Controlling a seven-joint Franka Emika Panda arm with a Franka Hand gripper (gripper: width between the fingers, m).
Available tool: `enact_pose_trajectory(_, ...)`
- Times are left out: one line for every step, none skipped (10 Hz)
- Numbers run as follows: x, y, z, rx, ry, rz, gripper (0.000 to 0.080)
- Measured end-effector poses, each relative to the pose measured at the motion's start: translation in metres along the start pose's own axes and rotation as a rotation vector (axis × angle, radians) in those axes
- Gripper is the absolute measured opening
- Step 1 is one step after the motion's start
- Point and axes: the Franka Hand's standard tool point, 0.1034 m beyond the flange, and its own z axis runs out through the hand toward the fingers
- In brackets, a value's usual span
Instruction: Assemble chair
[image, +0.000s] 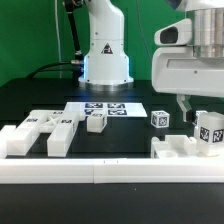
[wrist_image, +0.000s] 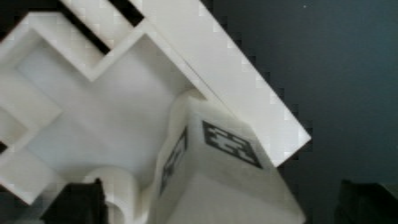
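While the gripper (image: 199, 108) hangs at about three o'clock in the exterior view, its two fingers stand wide apart and hold nothing. One dark finger (image: 183, 104) is clear of the tall block (image: 210, 131). The other finger is hard to see. The tall block stands upright just under the gripper and has tags on its sides. It sits at the three o'clock side of a low white piece (image: 174, 147) and touches it. A small cube (image: 160, 118) rests on the black table (image: 30, 100), at eleven o'clock from the low white piece, near it but apart. In the middle of the table lies the marker board (image: 105, 107), and a second cube (image: 97, 123) sits at its six o'clock edge. A big notched part (image: 40, 132) lies at nine o'clock, well apart from the gripper. A long white rail (image: 110, 172) runs along six o'clock. In the wrist view the tall block (wrist_image: 217, 150) is close up, with white bars (wrist_image: 71, 95) beside it.
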Motion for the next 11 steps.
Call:
enact_pose_trajectory(0.0008,0.0008,0.0001,0.000,0.000,-0.130,0.0649)
enact_pose_trajectory(0.0004,-0.0005,0.0002,0.002,0.003,-0.212,0.0649)
enact_pose_trajectory(-0.0017,-0.0022,0.0008,0.002,0.005,-0.315,0.0649)
enact_pose_trajectory(-0.0030,-0.0033,0.0012,0.003,0.007,-0.388,0.0649)
enact_pose_trajectory(-0.0025,-0.0029,0.0012,0.002,0.007,-0.438,0.0649)
enact_pose_trajectory(-0.0005,-0.0010,0.0011,-0.003,0.009,-0.532,0.0649)
enact_pose_trajectory(0.0015,0.0012,0.0013,-0.005,0.009,-0.586,0.0649)
enact_pose_trajectory(0.0027,0.0024,0.0013,-0.006,0.009,-0.628,0.0649)
enact_pose_trajectory(0.0039,0.0039,0.0020,-0.013,0.010,-0.722,0.0649)
enact_pose_trajectory(0.0050,0.0051,0.0024,-0.018,0.010,-0.789,0.0649)
enact_pose_trajectory(0.0052,0.0053,0.0024,-0.018,0.010,-0.791,0.0560)
